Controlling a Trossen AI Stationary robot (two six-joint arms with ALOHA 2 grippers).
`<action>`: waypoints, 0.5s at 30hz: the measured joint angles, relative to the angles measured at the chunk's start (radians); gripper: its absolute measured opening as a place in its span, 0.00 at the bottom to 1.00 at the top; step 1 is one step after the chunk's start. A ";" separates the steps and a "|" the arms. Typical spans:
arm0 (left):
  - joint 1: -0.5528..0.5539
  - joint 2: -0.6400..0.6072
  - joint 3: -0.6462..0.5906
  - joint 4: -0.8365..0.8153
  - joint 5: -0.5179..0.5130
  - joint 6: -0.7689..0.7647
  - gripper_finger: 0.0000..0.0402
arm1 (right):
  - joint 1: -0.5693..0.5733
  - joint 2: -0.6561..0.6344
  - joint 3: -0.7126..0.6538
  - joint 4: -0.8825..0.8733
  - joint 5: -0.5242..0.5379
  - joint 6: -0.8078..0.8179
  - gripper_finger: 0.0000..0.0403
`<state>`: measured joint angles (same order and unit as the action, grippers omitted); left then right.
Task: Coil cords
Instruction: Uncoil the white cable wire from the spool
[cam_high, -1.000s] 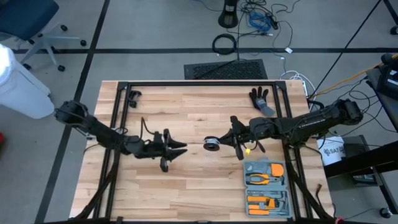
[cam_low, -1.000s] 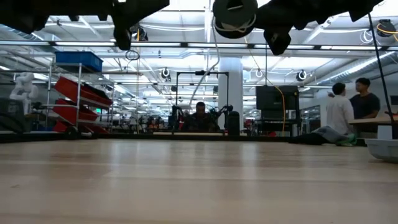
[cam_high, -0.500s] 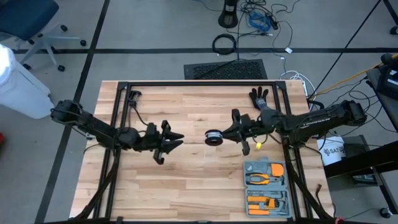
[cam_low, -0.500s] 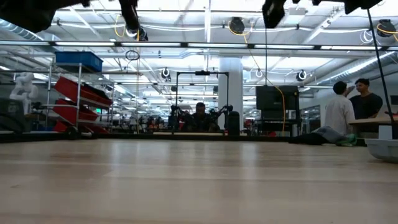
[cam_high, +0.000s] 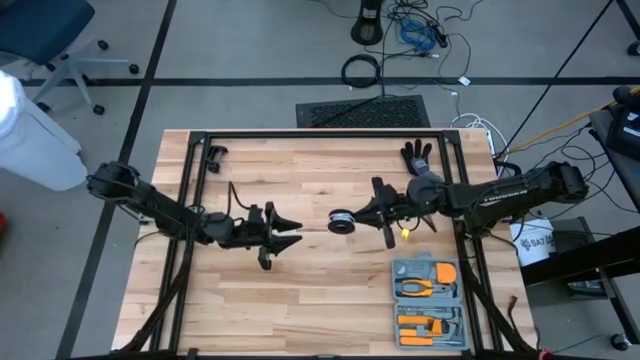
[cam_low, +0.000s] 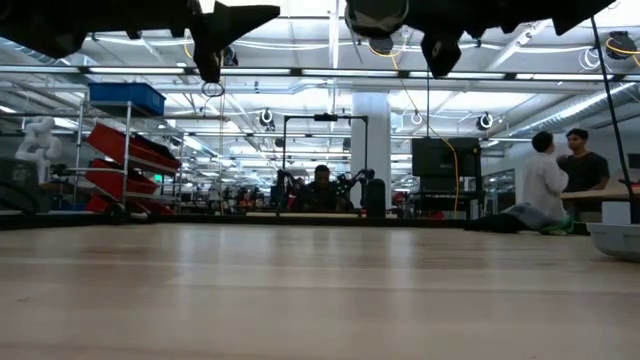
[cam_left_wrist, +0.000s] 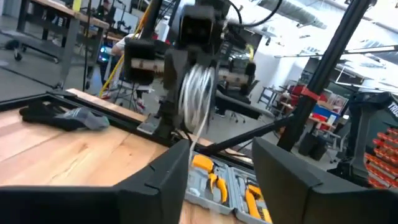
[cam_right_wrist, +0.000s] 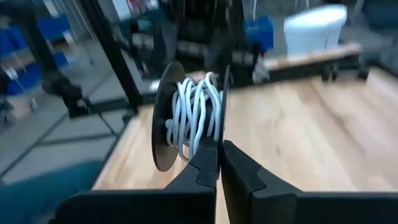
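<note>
- Pale wood planks make up the desk, framed by a black rail along its far edge and both sides; we see both arms held above its middle, tips facing each other.
- Black reel, wound with white cord, hangs in the air over the centre of the desk, clear of the wood in the low view.
- The right gripper reaches in from the right edge; its fingers are pressed together just beside the reel's flange. We cannot tell whether any cord is pinched between them.
- The left gripper comes from the left edge, its fingers spread apart with nothing between them, and stands apart from the reel with open air between.
- A strand of the cord trails down from the reel in the left wrist view.
- An open tool case with orange-handled pliers lies at the near right corner; a dark glove rests near the far right corner.
- The near left part of the desk and the low view's whole foreground show bare wood.
- People stand in the room beyond the right edge.
</note>
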<state>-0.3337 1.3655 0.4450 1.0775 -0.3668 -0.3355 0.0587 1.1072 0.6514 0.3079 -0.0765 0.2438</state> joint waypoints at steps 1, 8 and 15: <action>-0.010 0.004 0.000 -0.002 -0.023 0.000 0.50 | -0.001 0.000 0.000 0.027 0.000 -0.003 0.00; -0.017 0.013 0.000 -0.002 -0.120 0.035 0.54 | 0.000 0.001 0.000 0.050 0.001 -0.019 0.00; 0.030 0.013 0.000 -0.004 -0.039 0.009 0.54 | 0.008 0.034 0.000 0.060 0.004 -0.016 0.00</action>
<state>-0.3040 1.3787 0.4450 1.0737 -0.4059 -0.3266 0.0672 1.1415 0.6518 0.3679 -0.0727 0.2276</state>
